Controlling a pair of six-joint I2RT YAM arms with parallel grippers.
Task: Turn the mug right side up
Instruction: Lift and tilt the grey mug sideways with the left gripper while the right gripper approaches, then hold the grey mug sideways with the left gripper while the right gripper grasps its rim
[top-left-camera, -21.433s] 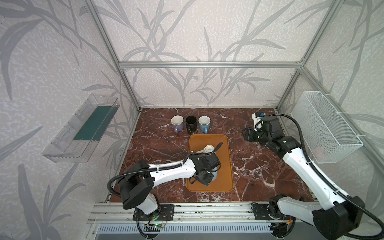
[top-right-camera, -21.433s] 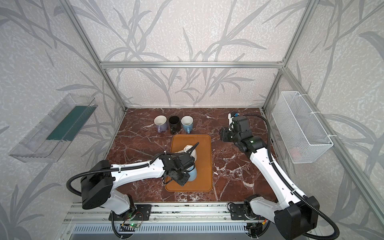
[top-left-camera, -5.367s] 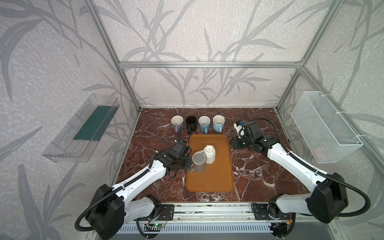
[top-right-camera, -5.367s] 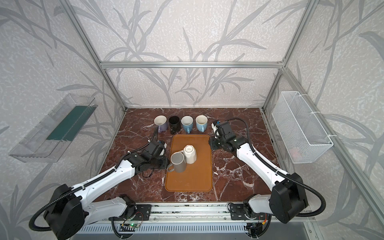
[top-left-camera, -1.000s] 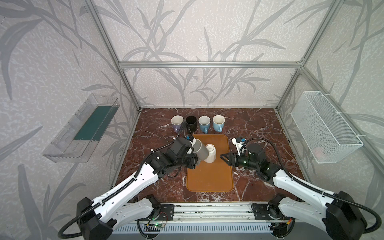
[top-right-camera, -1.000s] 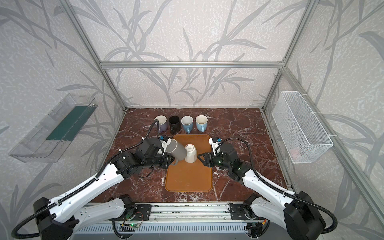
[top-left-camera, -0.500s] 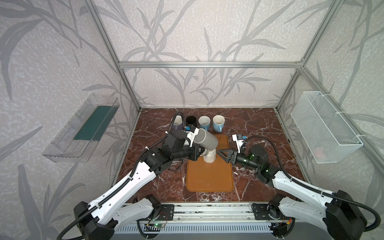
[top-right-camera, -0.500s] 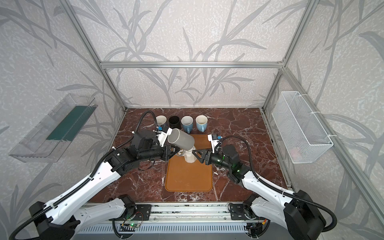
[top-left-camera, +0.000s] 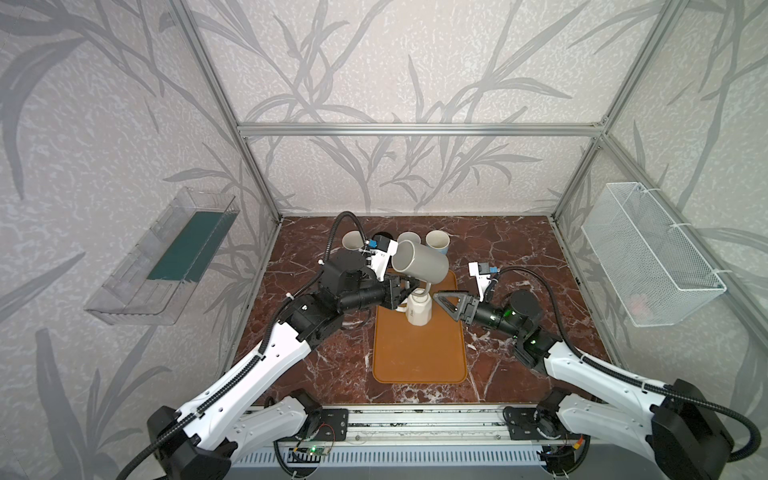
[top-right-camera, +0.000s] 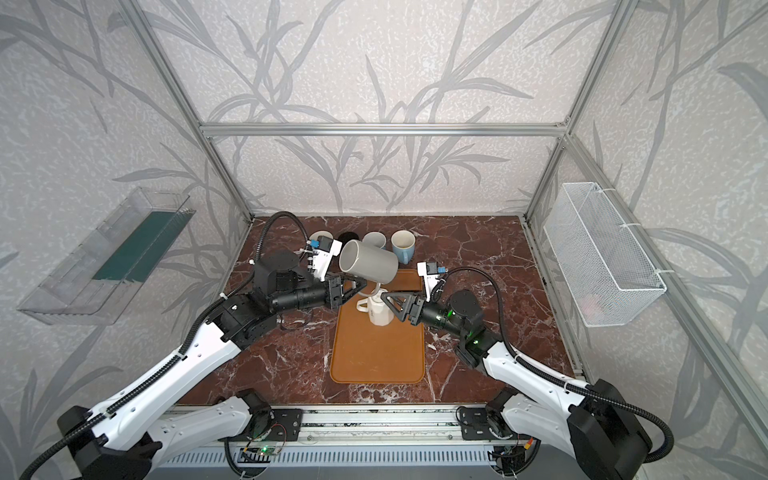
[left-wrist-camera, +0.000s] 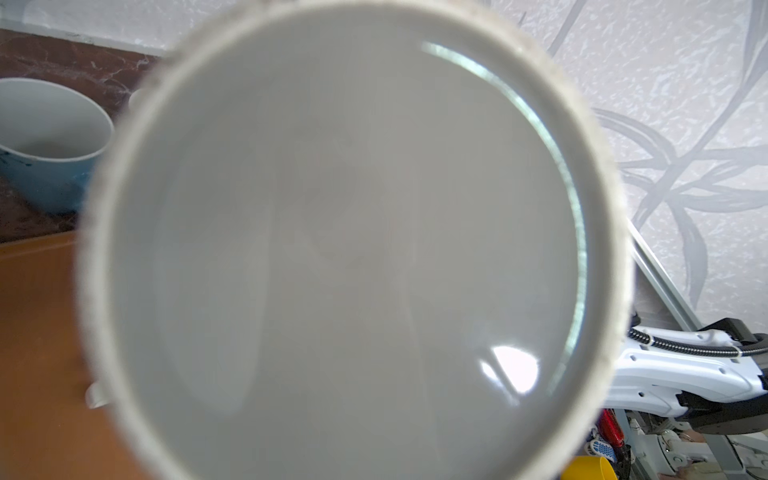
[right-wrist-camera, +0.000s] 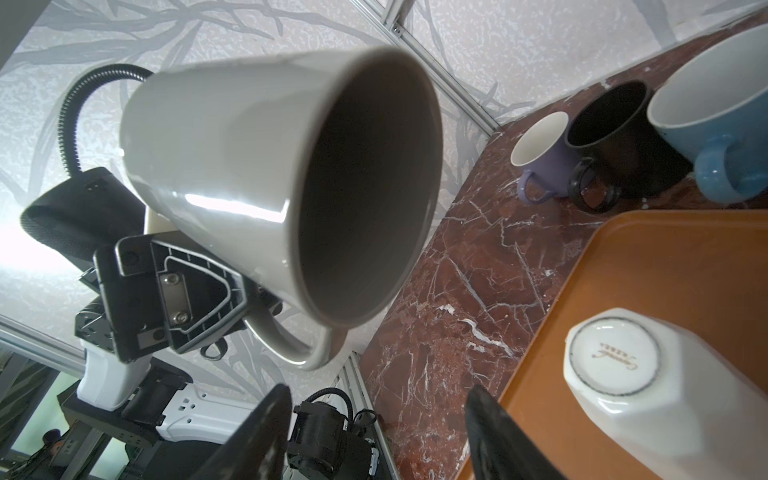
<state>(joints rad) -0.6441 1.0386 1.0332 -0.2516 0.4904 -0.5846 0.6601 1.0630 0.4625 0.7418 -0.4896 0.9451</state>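
The red marble tabletop (top-left-camera: 524, 248) (top-right-camera: 478, 245) spread beneath both grippers. On it, the orange tray (top-left-camera: 417, 357) (top-right-camera: 376, 357) lay under their fingertips and ran back from them toward the arm bases.

The left gripper (top-left-camera: 409, 286) (top-right-camera: 353, 287) was clamped tight on the handle of the grey mug (top-left-camera: 420, 262) (top-right-camera: 369, 262) and held it clear of the tray. The mug lay on its side in the air directly above that gripper, handle pointing down into the jaws. Its base faced the left wrist camera and filled that view (left-wrist-camera: 332, 249). Its mouth opened toward the right gripper (top-left-camera: 439, 299) (top-right-camera: 388, 300).

The right gripper's jaws stood well apart with nothing between them. Its dark fingers (right-wrist-camera: 266, 432) pointed level toward the left gripper, below the grey mug's mouth (right-wrist-camera: 357, 187).

The white mug (top-left-camera: 417, 312) (top-right-camera: 380, 314) (right-wrist-camera: 648, 395) sat upside down on the tray, base up. It was between the two grippers, lower than the grey mug and just beside the right gripper's fingertips.

Beyond the left gripper, past the tray's far end, the lilac mug (right-wrist-camera: 540, 162), the black mug (right-wrist-camera: 611, 124) and a blue mug (right-wrist-camera: 706, 104) stood upright in a row on the marble.
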